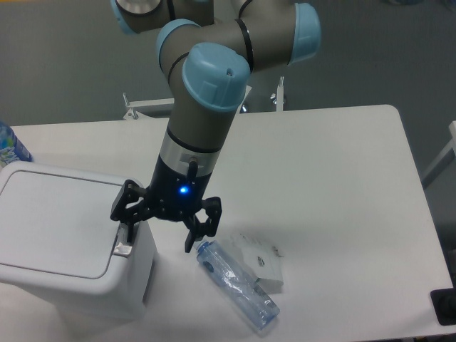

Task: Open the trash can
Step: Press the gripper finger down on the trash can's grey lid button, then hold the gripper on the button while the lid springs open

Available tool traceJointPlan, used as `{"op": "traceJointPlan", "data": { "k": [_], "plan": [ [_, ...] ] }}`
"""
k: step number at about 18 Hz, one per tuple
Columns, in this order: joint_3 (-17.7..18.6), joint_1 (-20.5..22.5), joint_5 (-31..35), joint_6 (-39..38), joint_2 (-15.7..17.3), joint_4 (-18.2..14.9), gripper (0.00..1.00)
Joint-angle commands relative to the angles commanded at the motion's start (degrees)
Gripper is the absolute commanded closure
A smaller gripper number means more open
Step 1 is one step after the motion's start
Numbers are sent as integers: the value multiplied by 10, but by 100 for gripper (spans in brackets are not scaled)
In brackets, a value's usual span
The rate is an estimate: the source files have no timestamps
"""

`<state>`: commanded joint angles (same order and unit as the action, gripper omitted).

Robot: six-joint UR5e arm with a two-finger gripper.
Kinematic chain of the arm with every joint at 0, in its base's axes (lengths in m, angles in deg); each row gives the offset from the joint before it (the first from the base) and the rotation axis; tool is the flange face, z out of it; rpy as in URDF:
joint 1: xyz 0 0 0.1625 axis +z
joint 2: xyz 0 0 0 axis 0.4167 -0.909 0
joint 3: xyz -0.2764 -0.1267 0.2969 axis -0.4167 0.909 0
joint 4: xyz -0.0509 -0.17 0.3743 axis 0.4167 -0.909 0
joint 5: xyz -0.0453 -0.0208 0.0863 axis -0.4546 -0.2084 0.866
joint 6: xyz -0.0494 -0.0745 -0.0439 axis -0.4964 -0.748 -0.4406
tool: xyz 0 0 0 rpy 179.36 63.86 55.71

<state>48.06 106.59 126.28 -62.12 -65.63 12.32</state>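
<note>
A clear plastic bottle (236,283) lies on the white counter (335,185) just right of the pincer (159,234), touching a white packet (261,261).

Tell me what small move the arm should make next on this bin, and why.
Probably press straight down a little. One finger of the open gripper sits over the grey latch at the closed lid's edge on the trash can.
</note>
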Motion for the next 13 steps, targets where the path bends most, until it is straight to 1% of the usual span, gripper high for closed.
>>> {"op": "traceJointPlan", "data": {
  "k": [10, 13],
  "plan": [
    [-1, 0, 0, 1, 0, 0, 0],
    [-6, 3, 0, 6, 2, 0, 0]
  ]
}}
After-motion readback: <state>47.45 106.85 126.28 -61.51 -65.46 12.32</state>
